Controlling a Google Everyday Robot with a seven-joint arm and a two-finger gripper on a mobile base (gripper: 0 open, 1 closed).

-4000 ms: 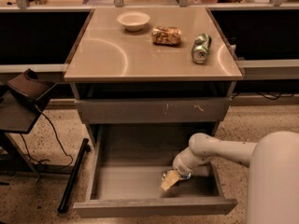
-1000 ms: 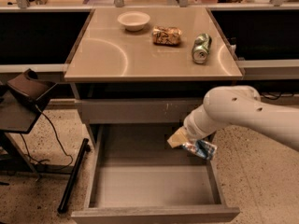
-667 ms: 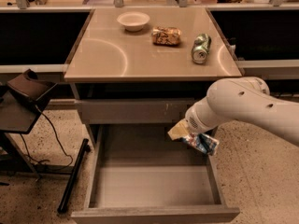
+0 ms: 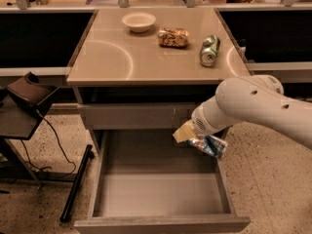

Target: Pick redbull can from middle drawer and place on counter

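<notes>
Holding the redbull can [image 4: 210, 145] in mid-air, my gripper [image 4: 191, 136] has its jaws clamped on one end of it. The can lies nearly flat, its long axis slanting from the jaws down and to the right, with the free end pointing lower right. Below the jaws sits the open middle drawer [image 4: 156, 195]. Above and behind them, the counter [image 4: 112, 52] carries a green-and-silver can [image 4: 209, 50], a snack packet [image 4: 173, 37] and a bowl [image 4: 139, 21].
</notes>
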